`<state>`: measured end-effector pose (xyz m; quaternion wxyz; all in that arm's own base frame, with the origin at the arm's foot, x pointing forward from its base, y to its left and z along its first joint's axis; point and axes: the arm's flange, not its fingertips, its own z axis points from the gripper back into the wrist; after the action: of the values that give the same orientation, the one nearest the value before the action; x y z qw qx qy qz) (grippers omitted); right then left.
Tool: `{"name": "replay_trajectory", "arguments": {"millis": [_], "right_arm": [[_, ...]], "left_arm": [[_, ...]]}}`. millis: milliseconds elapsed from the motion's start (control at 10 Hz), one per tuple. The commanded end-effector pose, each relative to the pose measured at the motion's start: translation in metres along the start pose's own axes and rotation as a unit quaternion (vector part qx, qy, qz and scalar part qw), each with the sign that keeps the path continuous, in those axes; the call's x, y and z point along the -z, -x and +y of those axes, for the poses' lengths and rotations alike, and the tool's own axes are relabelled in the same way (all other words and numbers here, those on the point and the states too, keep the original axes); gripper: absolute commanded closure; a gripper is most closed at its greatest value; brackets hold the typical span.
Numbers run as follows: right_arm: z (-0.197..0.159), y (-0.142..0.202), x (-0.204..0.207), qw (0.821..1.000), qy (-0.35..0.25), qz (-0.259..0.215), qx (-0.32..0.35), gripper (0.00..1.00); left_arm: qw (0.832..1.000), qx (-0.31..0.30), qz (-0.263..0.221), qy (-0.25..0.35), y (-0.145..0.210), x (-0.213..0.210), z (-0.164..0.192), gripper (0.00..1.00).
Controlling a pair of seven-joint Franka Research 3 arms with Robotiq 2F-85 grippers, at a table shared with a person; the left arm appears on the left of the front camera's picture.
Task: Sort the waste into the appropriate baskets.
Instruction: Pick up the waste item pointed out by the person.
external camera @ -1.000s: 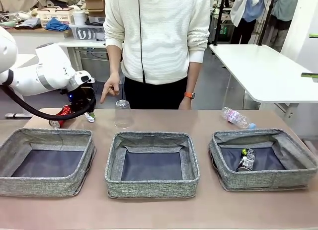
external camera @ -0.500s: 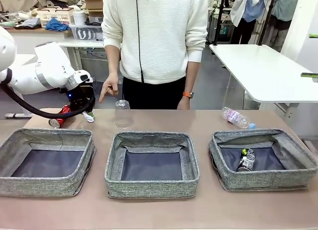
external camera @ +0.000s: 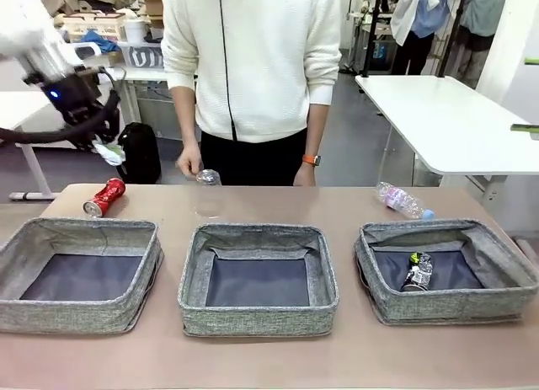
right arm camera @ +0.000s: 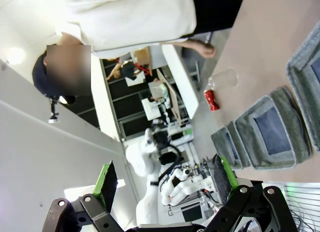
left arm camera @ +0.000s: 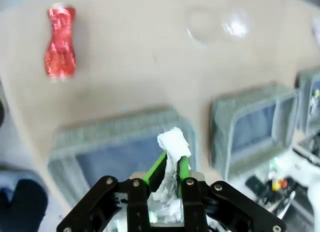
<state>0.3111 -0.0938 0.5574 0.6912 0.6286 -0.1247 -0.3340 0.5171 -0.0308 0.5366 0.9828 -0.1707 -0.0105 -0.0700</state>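
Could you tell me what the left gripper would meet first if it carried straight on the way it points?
Probably the left basket: the left gripper, shut on the crumpled white paper, aims toward its dark bottom near the rim, though depth is unclear.

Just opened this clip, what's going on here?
Waste sorting is under way. The left gripper, raised at the table's left, has its jaws shut on a crumpled white paper ball. The right gripper has its jaws open, holding nothing. A dark crushed can lies in the right basket. A crushed red can, clear cup and bottle sit on the table, a person's hand near the cup.
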Motion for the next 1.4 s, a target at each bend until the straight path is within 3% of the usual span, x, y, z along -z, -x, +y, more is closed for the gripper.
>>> {"name": "replay_trajectory", "arguments": {"millis": [0,100,200,500,600,700,800,1000,1100,1300], "right_arm": [[0.001,-0.002,0.002,1.0,-0.011,0.003,-0.011,0.0],[0.001,-0.002,0.002,1.0,-0.011,0.003,-0.011,0.0],[0.001,-0.002,0.002,1.0,-0.011,0.003,-0.011,0.0],[0.001,-0.002,0.002,1.0,-0.011,0.003,-0.011,0.0],[0.001,-0.002,0.002,1.0,-0.011,0.003,-0.011,0.0],[0.001,-0.002,0.002,1.0,-0.011,0.003,-0.011,0.0],[0.001,-0.002,0.002,1.0,-0.011,0.003,-0.011,0.0],[0.001,-0.002,0.002,1.0,-0.011,0.003,-0.011,0.0],[0.001,-0.002,0.002,1.0,-0.011,0.003,-0.011,0.0],[0.001,-0.002,0.002,1.0,-0.011,0.003,-0.011,0.0]], "left_arm": [[0.997,0.033,0.005,-0.071,0.048,0.006,-0.012,1.0],[0.997,0.026,-0.008,-0.077,0.049,0.006,-0.006,1.0],[0.999,0.019,0.009,-0.024,0.036,-0.017,-0.016,1.0],[0.999,0.019,0.009,-0.024,0.036,-0.017,-0.016,1.0],[0.999,0.025,0.014,-0.038,0.046,-0.013,-0.015,0.89],[0.999,0.01,0.016,-0.041,0.045,-0.024,-0.045,0.89],[0.994,0.086,-0.024,-0.055,0.052,-0.042,-0.102,0.89],[0.987,0.126,-0.045,-0.092,0.065,-0.059,-0.191,0.89],[0.988,0.122,-0.033,-0.091,0.07,-0.063,-0.229,0.89],[0.976,0.185,0.017,-0.114,0.068,-0.057,-0.305,0.89]]}}
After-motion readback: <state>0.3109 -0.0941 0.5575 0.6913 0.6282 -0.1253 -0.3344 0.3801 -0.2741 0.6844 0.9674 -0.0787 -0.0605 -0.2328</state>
